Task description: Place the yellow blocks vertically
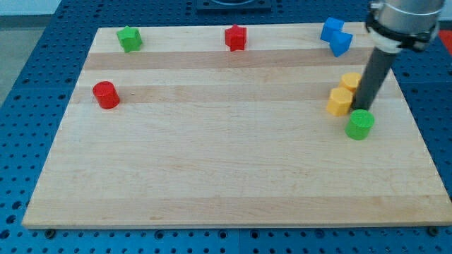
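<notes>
Blue perforated metal surrounds our wooden counter. We carry no hand, only a dark rod, so nothing is gripped. Our tip sits at the view's right, just beside the two yellow blocks and right behind the green cylinder, seemingly touching it. One yellow block lies left of the tip; the other yellow block touches it up and to the right, partly hidden by the rod. Two blue blocks sit together at top right. A red star-like block and a green block line the top; a red cylinder stands far left.
</notes>
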### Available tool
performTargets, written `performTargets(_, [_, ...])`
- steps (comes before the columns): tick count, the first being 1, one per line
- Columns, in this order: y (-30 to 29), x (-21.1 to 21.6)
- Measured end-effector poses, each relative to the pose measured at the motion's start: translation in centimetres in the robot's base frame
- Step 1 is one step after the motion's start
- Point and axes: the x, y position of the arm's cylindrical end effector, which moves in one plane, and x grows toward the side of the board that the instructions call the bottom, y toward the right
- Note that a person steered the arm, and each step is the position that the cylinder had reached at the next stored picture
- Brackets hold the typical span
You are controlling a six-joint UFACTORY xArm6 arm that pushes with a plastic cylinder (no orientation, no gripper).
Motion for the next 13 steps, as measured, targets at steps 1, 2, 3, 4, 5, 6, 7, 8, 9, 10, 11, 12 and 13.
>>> performTargets(1, [-1.2,0.0])
performTargets(2, [2.6,0.0])
performTargets(3, [5.3,-1.5])
performTargets(4, [5.0,-3.9])
performTargets(5, [1.7,-3.9])
performTargets(6, [-2.8,-3.9])
performTargets(7, [-7.5,-3.9])
performTargets(8, [-7.6,-3.9])
performTargets(9, [-5.6,-3.9])
performTargets(10, [-4.5,-3.9])
performTargets(11, [-5.0,-2.7])
performTargets(12, [-6.7,-0.1])
performTargets(13, [-7.7,3.4])
